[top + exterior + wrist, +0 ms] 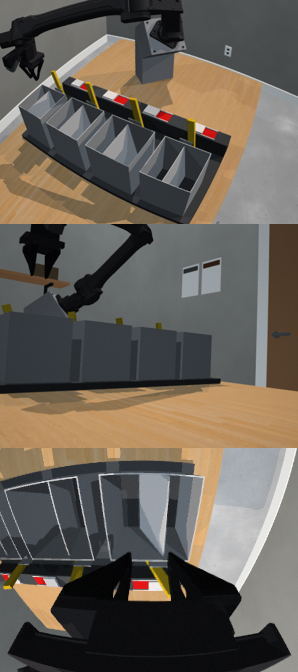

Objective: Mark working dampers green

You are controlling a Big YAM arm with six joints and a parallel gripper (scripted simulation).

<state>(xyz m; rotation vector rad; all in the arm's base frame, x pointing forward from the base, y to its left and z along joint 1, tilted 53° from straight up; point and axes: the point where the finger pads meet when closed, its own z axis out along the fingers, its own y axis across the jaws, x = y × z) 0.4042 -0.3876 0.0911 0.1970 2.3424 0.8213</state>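
Observation:
Four grey dampers stand in a row: far left (pixel 32 124) (pixel 39 348) (pixel 192 513), second (pixel 64 147), third (pixel 109 171), and far right (pixel 161 191) in the top view. Each has a yellow lever, such as the far-left one (pixel 58 82) (pixel 159 578). All four sliders show red (pixel 83 86) (pixel 121 100) (pixel 164 116) (pixel 210 133), with pale covers (pixel 78 82) (pixel 110 95) (pixel 151 110) (pixel 200 128) at their left ends. My gripper (pixel 34 78) (pixel 39 277) (pixel 149 557) is partly open and empty, above the far-left damper's lever, not touching it.
The dampers stand on a dark base (pixel 111 384). A raised dark rail (pixel 174 120) holds the sliders, between the levers and the arm's grey pedestal (pixel 156 69). Narrow gaps separate the dampers. The far-left damper is near the table's edge.

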